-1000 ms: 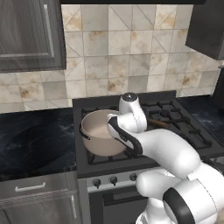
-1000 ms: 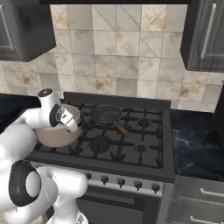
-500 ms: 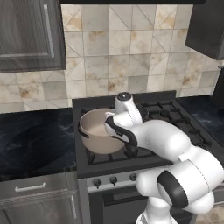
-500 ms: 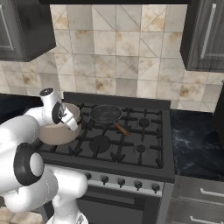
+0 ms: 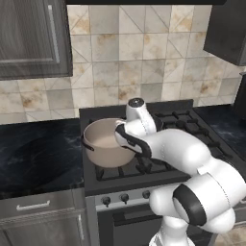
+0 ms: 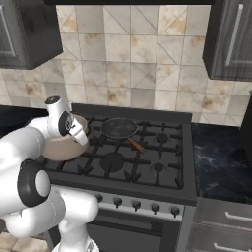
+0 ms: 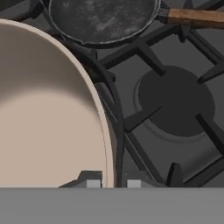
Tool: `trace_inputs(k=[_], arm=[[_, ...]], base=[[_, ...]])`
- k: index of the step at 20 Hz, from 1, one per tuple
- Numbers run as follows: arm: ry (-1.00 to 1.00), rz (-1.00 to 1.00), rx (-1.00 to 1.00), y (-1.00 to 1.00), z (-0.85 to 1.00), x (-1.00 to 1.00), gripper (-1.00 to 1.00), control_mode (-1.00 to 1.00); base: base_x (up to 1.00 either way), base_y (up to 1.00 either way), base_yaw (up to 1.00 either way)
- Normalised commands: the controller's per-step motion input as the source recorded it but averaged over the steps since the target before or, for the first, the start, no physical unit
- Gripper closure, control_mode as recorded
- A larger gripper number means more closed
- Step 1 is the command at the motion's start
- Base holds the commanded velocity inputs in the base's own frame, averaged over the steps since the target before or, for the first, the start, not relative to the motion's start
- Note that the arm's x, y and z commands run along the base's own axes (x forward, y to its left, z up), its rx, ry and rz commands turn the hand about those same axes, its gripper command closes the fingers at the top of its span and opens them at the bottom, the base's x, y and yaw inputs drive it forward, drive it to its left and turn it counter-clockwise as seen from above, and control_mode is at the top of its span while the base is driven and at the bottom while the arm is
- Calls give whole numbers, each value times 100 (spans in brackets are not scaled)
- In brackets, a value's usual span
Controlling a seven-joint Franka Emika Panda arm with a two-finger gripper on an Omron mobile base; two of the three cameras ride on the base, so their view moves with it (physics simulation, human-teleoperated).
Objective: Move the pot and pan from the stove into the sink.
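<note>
The pot [image 5: 108,144] sits on the front-left burner of the stove [image 5: 182,126], upright, its pale inside open to the ceiling. The gripper [image 7: 110,183] is down at the pot's right-hand rim. In the hand view its two fingertips [image 7: 92,183] stand on either side of the thin rim, one over the pale inside and one over the outer wall, with the rim and the pot's dark side handle between them. The jaws are drawn in narrow and pinch the pot's rim.

In the left base view the white hand covers the right side of the pot, and a small dark handle sticks out on the pot's left side. In the right base view the pot [image 6: 60,150] is mostly hidden behind the wrist, with just its tan wall showing below.

The pan [image 6: 118,128] lies on the burner behind and to the right of the pot, well clear of the gripper and near the pot without touching it. It sits flat. Its long brown handle [image 6: 137,145] runs from the pan's rim toward the front right of the stove, slanting over the grate.

In the hand view the pan [image 7: 103,18] lies across the top edge, its handle pointing off to the right.
</note>
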Motion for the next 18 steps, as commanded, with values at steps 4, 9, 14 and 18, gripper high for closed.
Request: trace_inputs(k=[4, 9, 14, 18], arm=[[0, 0, 7, -1, 48, 0, 100, -100], [0, 0, 9, 0, 76, -1, 100, -100], [0, 3, 9, -1, 79, -14, 100, -100], [0, 12, 0, 0, 53, -44, 100, -100]], base=[[0, 0, 0], [0, 0, 0], [0, 0, 0], [0, 0, 0]])
